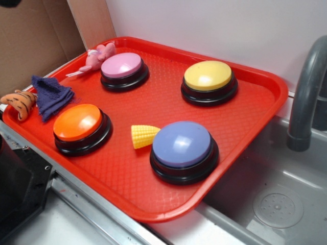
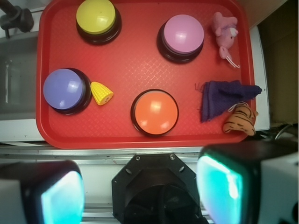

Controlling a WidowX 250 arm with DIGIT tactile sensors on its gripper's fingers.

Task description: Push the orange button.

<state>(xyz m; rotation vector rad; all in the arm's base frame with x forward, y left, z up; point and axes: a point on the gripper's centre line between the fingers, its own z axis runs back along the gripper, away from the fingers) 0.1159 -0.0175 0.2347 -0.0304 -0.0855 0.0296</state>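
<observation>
The orange button [image 1: 77, 122] [image 2: 155, 112], a glossy dome on a black round base, sits near the front left edge of the red tray [image 1: 153, 199] [image 2: 126, 70]. In the wrist view my gripper [image 2: 140, 189] looks down from high above. It is open, its two teal-padded fingers [image 2: 63, 196] spread wide with nothing between them. It hangs over the metal rail in front of the tray, short of the button. The gripper does not show in the exterior view.
Pink button [image 1: 121, 65], yellow button [image 1: 208, 76] and purple button [image 1: 181, 144] share the tray with a toy corn [image 1: 144, 136], purple cloth [image 1: 51, 94], pink plush [image 1: 97, 56] and a tiger toy [image 1: 19, 102] at the edge. Sink [image 1: 278, 204] and faucet [image 1: 305, 97] lie right. The black robot base [image 2: 156, 189] is below the gripper.
</observation>
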